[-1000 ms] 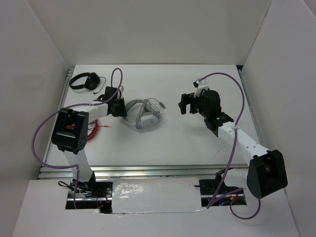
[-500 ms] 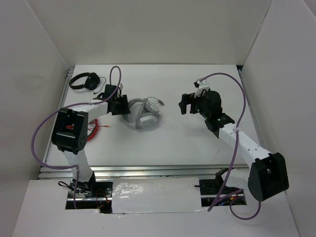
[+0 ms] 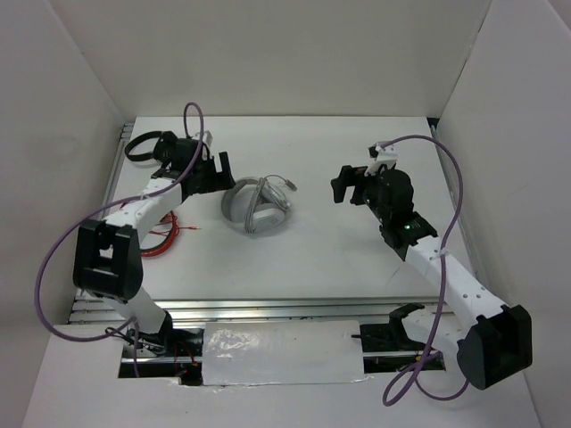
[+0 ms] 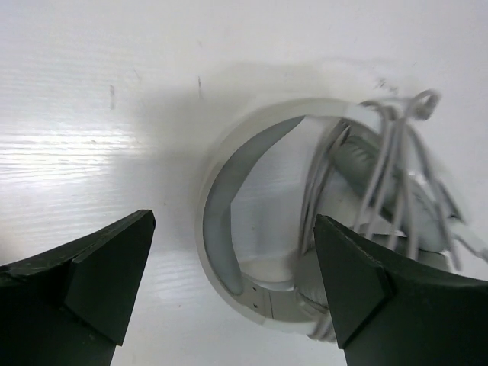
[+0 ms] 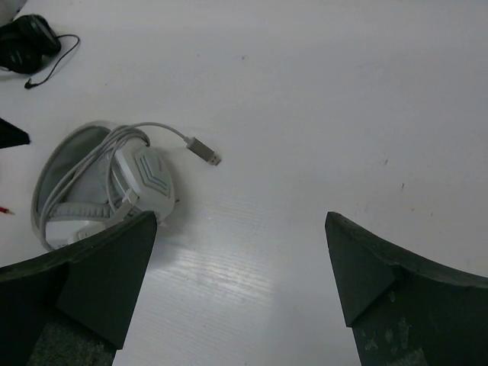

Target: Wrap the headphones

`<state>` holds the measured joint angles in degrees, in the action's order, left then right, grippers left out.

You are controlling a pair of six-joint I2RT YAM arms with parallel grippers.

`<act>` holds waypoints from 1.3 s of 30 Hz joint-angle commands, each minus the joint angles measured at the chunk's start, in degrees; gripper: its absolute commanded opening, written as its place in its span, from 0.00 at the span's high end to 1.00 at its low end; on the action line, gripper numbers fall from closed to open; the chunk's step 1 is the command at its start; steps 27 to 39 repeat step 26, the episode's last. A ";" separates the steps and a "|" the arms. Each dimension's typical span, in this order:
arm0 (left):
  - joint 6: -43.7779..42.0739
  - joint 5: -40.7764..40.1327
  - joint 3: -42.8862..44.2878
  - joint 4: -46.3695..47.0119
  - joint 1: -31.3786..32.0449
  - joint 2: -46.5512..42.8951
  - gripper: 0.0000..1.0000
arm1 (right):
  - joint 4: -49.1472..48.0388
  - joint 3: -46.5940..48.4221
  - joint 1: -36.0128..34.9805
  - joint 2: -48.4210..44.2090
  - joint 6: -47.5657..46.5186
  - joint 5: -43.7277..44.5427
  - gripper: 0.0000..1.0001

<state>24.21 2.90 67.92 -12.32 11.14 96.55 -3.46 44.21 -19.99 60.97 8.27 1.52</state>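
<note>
Headphones [image 3: 257,209]: light grey over-ear pair. Wide headband [image 4: 216,229] curved into a ring, thin grey cable [image 4: 383,149] looped across the earcups [image 5: 145,174]. Lies flat on counter [image 3: 339,259], just off centre toward 9 o'clock. Metal plug [image 5: 203,150] loose at its 2 o'clock.

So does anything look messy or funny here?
A little. The grey headphones have their cable looped around them, but the plug end sticks out loose to one side. A tangle of red wires lies sprawled off to the left. Nothing looks broken or spilled.
</note>
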 commanded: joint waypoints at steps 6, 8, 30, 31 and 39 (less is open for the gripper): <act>5.84 -15.09 -1.46 -8.68 -1.38 -22.35 0.01 | 9.33 1.23 1.44 -8.49 10.71 11.56 0.00; 10.91 -23.14 -2.79 -12.80 -1.73 -29.36 0.01 | 11.89 0.88 1.62 -11.30 13.34 13.24 0.00; 25.01 -35.94 -9.91 -22.75 0.64 -47.68 0.01 | 20.52 -3.77 0.56 -25.90 22.58 24.23 0.00; 25.01 -35.94 -9.91 -22.75 0.64 -47.68 0.01 | 20.52 -3.77 0.56 -25.90 22.58 24.23 0.00; 25.01 -35.94 -9.91 -22.75 0.64 -47.68 0.01 | 20.52 -3.77 0.56 -25.90 22.58 24.23 0.00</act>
